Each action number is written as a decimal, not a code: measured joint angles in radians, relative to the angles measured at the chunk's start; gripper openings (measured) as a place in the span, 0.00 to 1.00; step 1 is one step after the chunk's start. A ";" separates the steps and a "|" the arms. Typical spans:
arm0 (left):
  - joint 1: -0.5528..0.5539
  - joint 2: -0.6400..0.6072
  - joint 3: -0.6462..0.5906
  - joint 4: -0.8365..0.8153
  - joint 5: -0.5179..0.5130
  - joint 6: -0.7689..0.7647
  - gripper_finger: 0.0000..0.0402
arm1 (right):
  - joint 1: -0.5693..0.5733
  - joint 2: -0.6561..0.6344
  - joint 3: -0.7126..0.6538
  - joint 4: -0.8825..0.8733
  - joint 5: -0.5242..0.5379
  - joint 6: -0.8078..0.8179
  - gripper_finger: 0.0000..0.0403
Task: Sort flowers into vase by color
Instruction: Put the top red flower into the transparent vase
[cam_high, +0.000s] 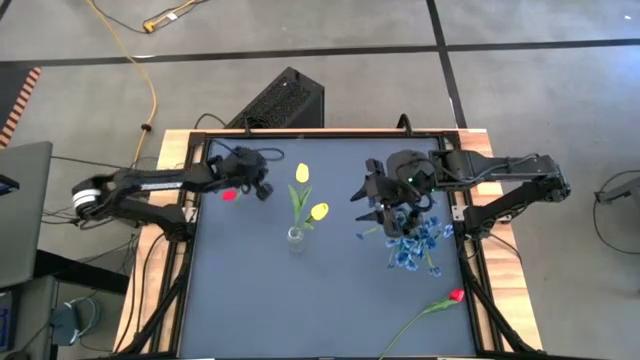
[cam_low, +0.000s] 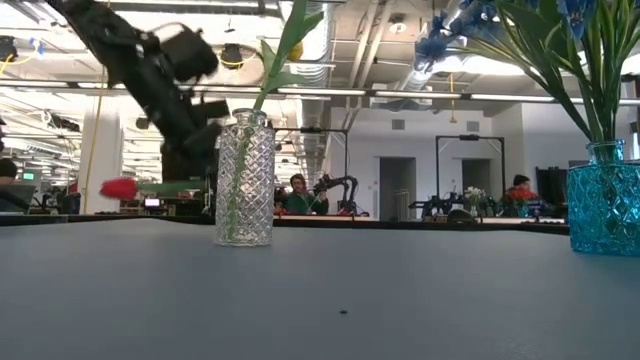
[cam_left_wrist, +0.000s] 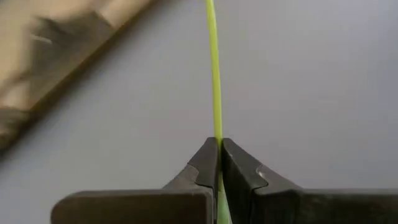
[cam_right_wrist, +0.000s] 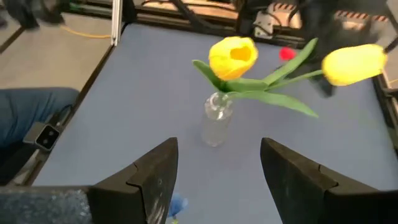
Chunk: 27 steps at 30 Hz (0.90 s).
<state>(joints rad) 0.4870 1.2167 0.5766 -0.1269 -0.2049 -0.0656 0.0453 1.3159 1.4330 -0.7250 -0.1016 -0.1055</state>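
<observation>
My left gripper (cam_high: 264, 189) is at the table's far left, shut on a red tulip's green stem (cam_left_wrist: 215, 74). Its red head (cam_high: 229, 195) shows under the arm and hangs above the tabletop in the low view (cam_low: 118, 187). A clear glass vase (cam_high: 296, 238) at the centre holds two yellow tulips (cam_high: 302, 173). My right gripper (cam_high: 367, 210) hovers open just left of the blue blossoms (cam_high: 415, 240), which stand in a blue glass vase (cam_low: 604, 205). Its fingers face the clear vase (cam_right_wrist: 217, 118). A second red tulip (cam_high: 456, 295) lies flat on the mat at the near right. My left gripper pinches the red tulip's stem (cam_left_wrist: 217, 138) between its two shut fingers. The stem runs lengthwise between the fingers and on past their tips. The fingers slant downward from the table's left side. The head end sticks out back under the wrist, off the table.
The dark mat (cam_high: 250, 300) has bare room across its near left and centre. Black frame rails (cam_high: 190, 180) edge the mat on the left and right. Beyond the far edge lies an open room with people seated at desks (cam_low: 297, 195).
</observation>
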 joint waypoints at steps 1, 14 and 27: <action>0.000 -0.034 0.009 -0.007 -0.035 -0.016 0.00 | 0.003 0.002 0.000 -0.005 0.000 -0.005 0.63; -0.065 -0.446 0.083 0.252 0.281 -0.351 0.00 | 0.027 0.046 0.023 0.002 0.160 -0.375 0.63; -0.420 -0.303 0.083 0.658 0.270 -0.530 0.00 | 0.148 0.046 0.080 0.088 0.451 -1.119 0.63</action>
<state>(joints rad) 0.0672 0.9136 0.6594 0.5313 0.0655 -0.5952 0.1933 1.3624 1.5131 -0.6366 0.3495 -1.2244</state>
